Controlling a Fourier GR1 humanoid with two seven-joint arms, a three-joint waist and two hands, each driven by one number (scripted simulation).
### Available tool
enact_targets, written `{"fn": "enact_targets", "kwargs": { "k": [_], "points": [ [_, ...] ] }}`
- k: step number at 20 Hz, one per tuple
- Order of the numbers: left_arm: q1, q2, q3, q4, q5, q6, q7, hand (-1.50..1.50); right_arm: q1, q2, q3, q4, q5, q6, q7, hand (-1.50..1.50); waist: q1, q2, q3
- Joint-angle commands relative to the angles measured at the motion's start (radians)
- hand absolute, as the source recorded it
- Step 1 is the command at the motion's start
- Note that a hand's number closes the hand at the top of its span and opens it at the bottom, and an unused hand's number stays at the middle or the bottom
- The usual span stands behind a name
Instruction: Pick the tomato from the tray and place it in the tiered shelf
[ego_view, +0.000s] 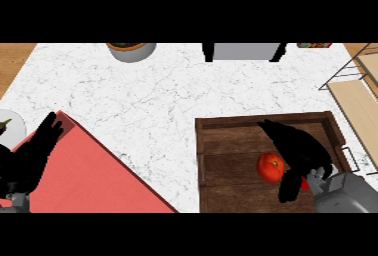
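Right hand, fingers straight, beside one tomato (in one wooden tray).

Head view: tomato sits on the slats of the dark wooden tray at lower right, right hand over the tray just right of it, fingers stretched up-left past the tomato and thumb hanging down beside it, touching or nearly so, not curled round it. Left hand rests open at the left edge, fingers up, over the corner of a red mat. Tiered shelf, light wood on a thin wire frame, runs along the right edge of the white marble counter; a grey pot and a grey box are at the top edge.
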Motion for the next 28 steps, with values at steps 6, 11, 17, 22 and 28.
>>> {"fn": "enact_targets", "kwargs": {
  "k": [6, 11, 17, 22, 28],
  "points": [
    [-0.005, -0.02, 0.052, 0.044, -0.03, -0.057, -0.003, 0.0, 0.037, 0.141, -0.051, 0.119, 0.187, 0.006, -0.123, -1.5, -0.002, 0.002, -0.003],
    [0.058, -0.067, 0.036, -0.039, -0.064, -0.045, -0.005, 0.0, 0.024, 0.204, -0.082, 0.216, 0.241, 0.023, -0.167, -1.5, 0.001, 0.002, -0.003],
    [0.043, -0.05, 0.079, 0.003, -0.055, -0.07, 0.0, 0.0, 0.115, 0.145, -0.121, 0.178, 0.237, 0.042, -0.274, 1.5, -0.003, 0.001, -0.003],
    [0.041, -0.072, 0.065, -0.008, -0.088, -0.075, -0.012, 0.0, 0.086, 0.164, -0.127, 0.235, 0.331, -0.007, -0.347, 1.5, -0.001, 0.002, -0.003],
    [-0.006, -0.061, 0.097, -0.024, -0.092, -0.078, 0.044, 0.0, 0.056, 0.186, -0.202, 0.157, 0.379, -0.019, -0.365, 1.5, -0.003, 0.001, -0.003]
  ]
}}
